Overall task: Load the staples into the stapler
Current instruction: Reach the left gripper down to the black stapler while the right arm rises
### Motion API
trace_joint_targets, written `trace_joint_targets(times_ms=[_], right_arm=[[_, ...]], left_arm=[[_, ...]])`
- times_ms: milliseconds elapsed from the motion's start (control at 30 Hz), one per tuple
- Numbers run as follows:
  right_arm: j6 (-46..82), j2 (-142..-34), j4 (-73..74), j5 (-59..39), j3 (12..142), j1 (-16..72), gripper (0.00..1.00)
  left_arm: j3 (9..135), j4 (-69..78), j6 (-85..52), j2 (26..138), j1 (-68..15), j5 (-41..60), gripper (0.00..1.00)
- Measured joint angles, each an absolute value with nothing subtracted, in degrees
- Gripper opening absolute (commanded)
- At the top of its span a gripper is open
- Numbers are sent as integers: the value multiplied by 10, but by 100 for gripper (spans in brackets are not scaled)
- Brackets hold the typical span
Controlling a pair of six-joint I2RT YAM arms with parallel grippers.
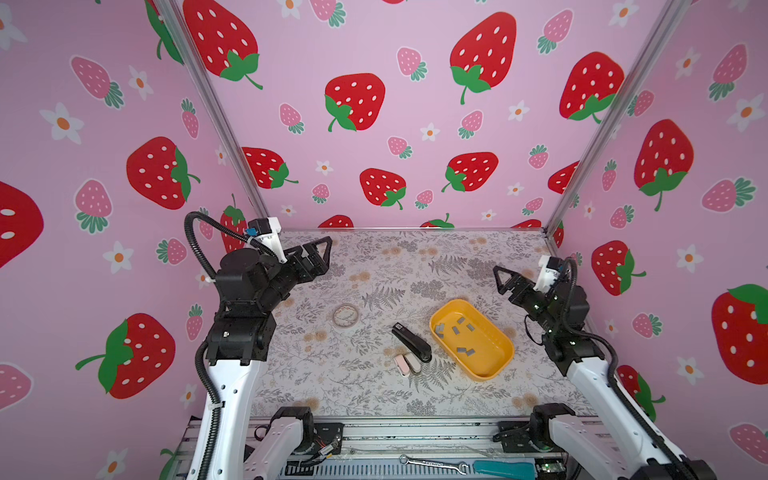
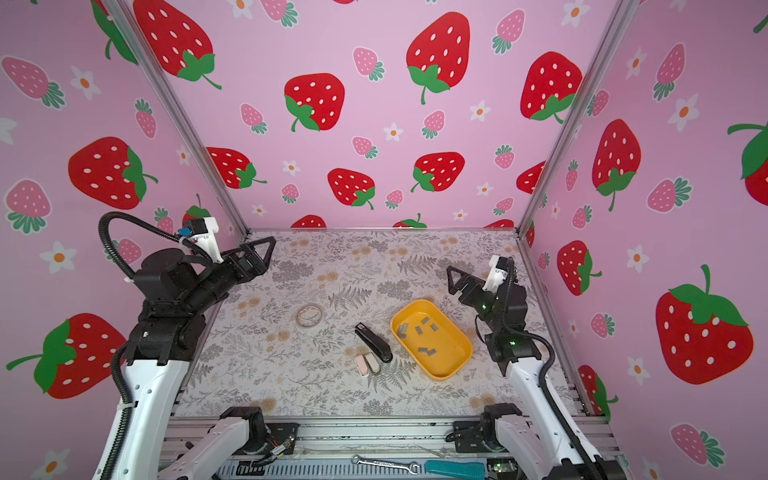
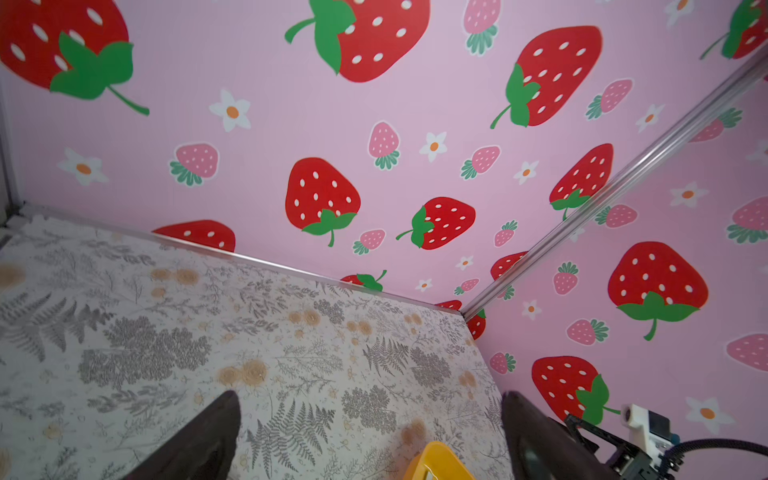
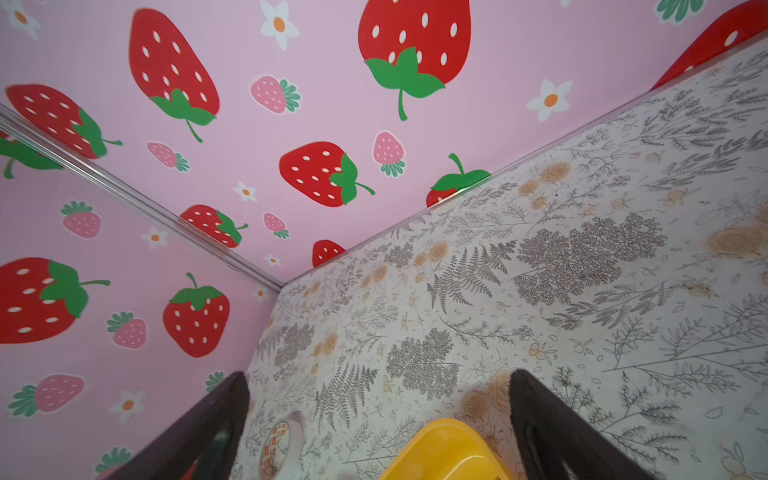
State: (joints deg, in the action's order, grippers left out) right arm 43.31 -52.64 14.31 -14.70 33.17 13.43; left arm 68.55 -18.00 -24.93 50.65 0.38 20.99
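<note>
Closest to the lens, on the metal rail (image 1: 415, 435) along the front edge: wrench (image 1: 432, 462) and teal-handled tool (image 1: 503, 468), outside the work area. Beyond them, on the flower-printed table (image 1: 374, 399), black stapler (image 1: 411, 343) lying shut, long axis slanting from far-left to near-right, rounded hinge end toward the front and toward the yellow tray (image 1: 484, 357) just beside it, apparently with a thin gap between. Inside that tray, staples (image 1: 456, 330): several small grey strips scattered loose over the floor at mixed angles, some toward the far end, two together nearer the middle. Just off the stapler's near end, two small pale oblong things (image 1: 405, 365), pink and grey, too small to name. Farther left, well apart, roll of tape (image 1: 345, 315). Up by the far-left corner, left gripper (image 1: 320, 251), fingers spread wide, nothing between them. Raised beyond the tray's far end, right gripper (image 1: 505, 280), likewise spread and empty; only table and the tray's edge between the fingers in both wrist views. Deciding relation, by judgement: staples frontward of the right gripper and much closer to it than to the left, so right arm better placed to pick a strip. Stapler on the left arm's side of the tray, so likely that arm's to hold or open. Nothing loaded yet. Thin flat strips probably hard to pinch off a smooth floor.
</note>
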Motion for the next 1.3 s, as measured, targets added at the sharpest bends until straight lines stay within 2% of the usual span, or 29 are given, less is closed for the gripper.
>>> trace_joint_targets(times_ms=[100, 200, 300, 433, 567, 800, 933, 1033, 1133, 1300], right_arm=[[390, -569, 143, -109, 332, 158, 98], [367, -592, 138, -91, 333, 166, 97], [356, -587, 141, -76, 333, 179, 98], [341, -566, 141, -58, 333, 197, 98], [331, -557, 141, -31, 333, 200, 98], [331, -557, 141, -18, 333, 200, 98], [331, -557, 140, -11, 333, 200, 99], [331, -557, 140, -8, 333, 200, 99], [332, -558, 140, -9, 333, 200, 99], [332, -562, 141, -7, 333, 200, 99]], left_arm=[[645, -117, -172, 476, 4, 220, 94], [640, -102, -64, 493, -7, 264, 84], [652, -140, 69, 541, -51, 292, 85], [646, -226, 268, 595, -155, 279, 87], [635, -296, 410, 616, -220, 285, 84], [657, -354, 538, 695, -307, 285, 79], [695, -393, 597, 759, -375, 266, 64], [704, -416, 639, 790, -416, 253, 61], [688, -421, 676, 805, -449, 236, 60], [658, -403, 689, 828, -483, 195, 69]])
